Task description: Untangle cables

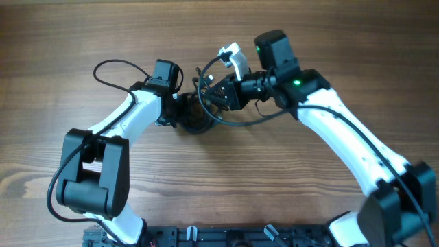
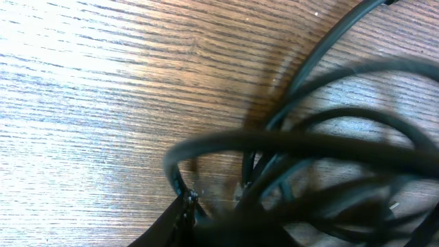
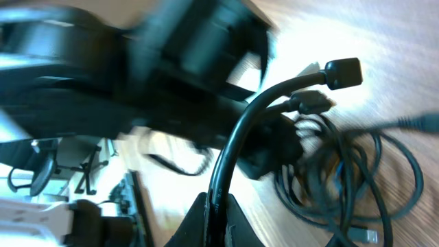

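1. Overhead view: the black left gripper sits buried in the heap of thin black flexible cables at mid-table. It is partly open.
2. The black right gripper is closed tight, pinching one cable. A pull now could cinch the knot or drag the whole heap.
3. The brown wood-grain table looks smooth, so cords may slide. A black office chair stands beyond.

text: none readable | labels, brands: none readable | numbers, signs: none readable | note: both wrist views blurred
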Robot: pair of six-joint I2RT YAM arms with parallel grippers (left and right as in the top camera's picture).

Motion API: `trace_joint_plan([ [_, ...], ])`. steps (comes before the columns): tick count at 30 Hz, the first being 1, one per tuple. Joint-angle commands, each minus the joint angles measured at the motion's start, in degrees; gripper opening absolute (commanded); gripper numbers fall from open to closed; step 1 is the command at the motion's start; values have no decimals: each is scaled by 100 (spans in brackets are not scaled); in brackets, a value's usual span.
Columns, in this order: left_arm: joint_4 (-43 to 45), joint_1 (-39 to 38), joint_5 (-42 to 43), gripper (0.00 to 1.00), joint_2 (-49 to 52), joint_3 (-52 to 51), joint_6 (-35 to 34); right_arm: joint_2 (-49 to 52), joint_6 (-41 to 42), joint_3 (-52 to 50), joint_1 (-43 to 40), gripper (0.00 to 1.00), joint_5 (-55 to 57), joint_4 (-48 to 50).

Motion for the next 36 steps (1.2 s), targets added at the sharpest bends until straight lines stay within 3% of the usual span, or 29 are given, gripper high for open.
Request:
trace_joint_plan([
  [1, 20, 4, -81, 24, 55, -68, -61, -474, 7, 22, 0, 4, -306, 50],
  [11, 22, 4, -136, 15, 55, -68, -63, -887, 11, 20, 0, 4, -262, 70],
  [18, 20, 4, -142, 15, 55, -68, -61, -883, 17, 20, 2, 4, 328, -461],
  [25, 20, 4, -142, 22, 55, -68, -61, -883, 22, 17, 2, 4, 1134, -1088],
  [32, 20, 4, -140, 49, 55, -68, -61, -876, 24, 17, 2, 4, 1150, -1193],
  [33, 4, 4, -98, 56, 55, -68, -59, -876, 35, 17, 2, 4, 1202, -1193],
  [34, -7, 4, -2, 79, 52, -66, -57, -876, 118, 17, 2, 4, 1325, -1196],
  [36, -155, 31, 216, 84, 11, 9, 15, -876, 417, 17, 2, 4, 1663, -1241],
])
